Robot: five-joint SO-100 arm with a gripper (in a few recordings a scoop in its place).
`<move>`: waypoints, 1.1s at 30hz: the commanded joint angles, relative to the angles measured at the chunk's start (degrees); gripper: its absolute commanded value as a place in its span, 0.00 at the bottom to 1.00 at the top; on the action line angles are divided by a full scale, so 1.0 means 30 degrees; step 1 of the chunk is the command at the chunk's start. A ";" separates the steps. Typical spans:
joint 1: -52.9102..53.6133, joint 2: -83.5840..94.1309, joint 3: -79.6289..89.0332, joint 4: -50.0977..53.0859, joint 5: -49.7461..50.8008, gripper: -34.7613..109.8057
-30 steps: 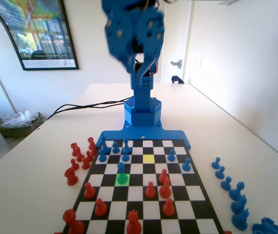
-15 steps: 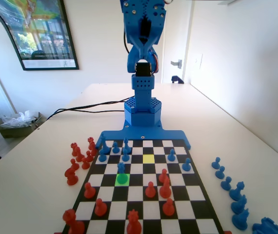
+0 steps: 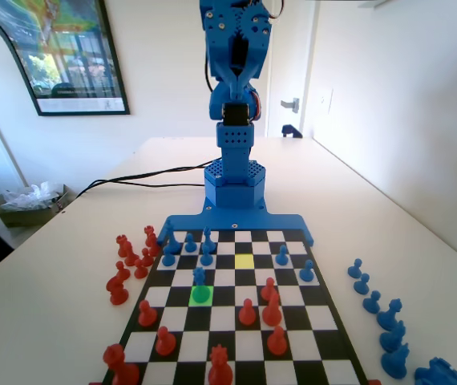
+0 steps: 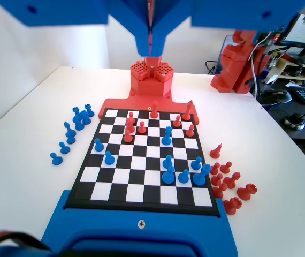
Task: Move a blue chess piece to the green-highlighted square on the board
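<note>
The claw (image 4: pixel 151 45) is hanging high above the board (image 3: pixel 334 335), its two jaws pressed together and gripping nothing. In the fixed view the blue arm (image 3: pixel 233 56) is standing tall at the board's twelve o'clock end. The blue chess piece (image 3: pixel 200 277) is standing upright in the middle of the green-highlighted square (image 3: pixel 201 295). A yellow square (image 3: pixel 244 261) is showing toward one o'clock from it. Red pieces (image 3: pixel 272 309) are standing across the six o'clock half of the board, and more red ones (image 3: pixel 129 257) are sitting on the bench (image 3: pixel 68 265) at nine o'clock. Spare blue pieces (image 3: pixel 377 309) are lining the bench at three o'clock.
</note>
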 commanded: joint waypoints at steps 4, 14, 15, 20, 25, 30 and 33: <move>0.0146 0.1172 0.0000 -0.0469 -0.0293 0.25; 0.0059 0.3164 0.0088 -0.0938 -0.0264 0.25; 0.0059 0.3369 0.0088 -0.0967 -0.0264 0.25; 0.0059 0.3369 0.0088 -0.0938 -0.0322 0.25; 0.0029 0.3369 0.0088 -0.0908 -0.0322 0.25; 0.0029 0.3369 0.0088 -0.0908 -0.0322 0.25; 0.0029 0.3369 0.0088 -0.0908 -0.0322 0.25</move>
